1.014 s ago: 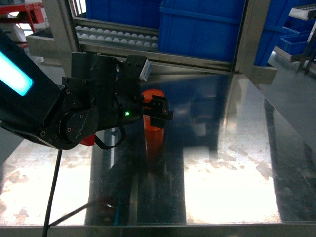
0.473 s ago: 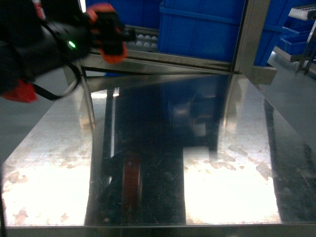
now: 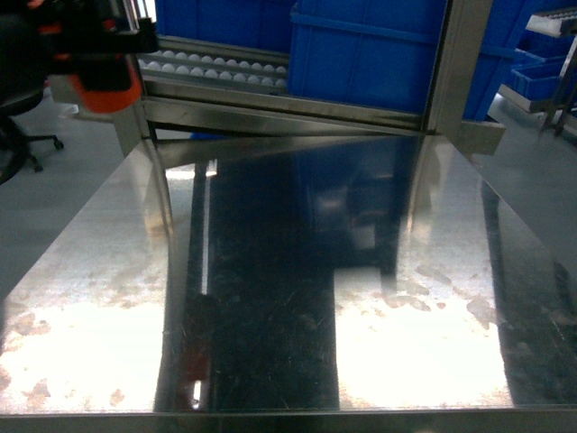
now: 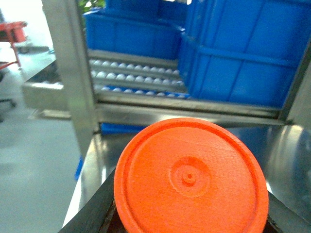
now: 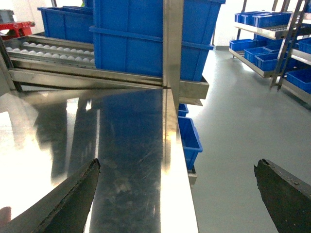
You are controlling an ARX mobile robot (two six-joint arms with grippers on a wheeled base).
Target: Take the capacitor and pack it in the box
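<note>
Across the lower part of the head view a polished steel worktop is spreading, glare and the dark reflections of blue crates being thrown back from it; behind it a roller conveyor with white rollers is being carried in a steel frame, and two large blue crates are being held on it. Grey floor is being shown to the left and right; in the right wrist view racks of smaller blue bins are standing far right, and one more blue bin is sitting under the worktop's edge. At top left of the head view the left gripper is being held high, one orange-red capacitor being clamped in its jaws; in the left wrist view its round end face is filling the frame between dark fingers. The right gripper is being held with its jaws spread wide, nothing between them. No writing can be read.
</note>
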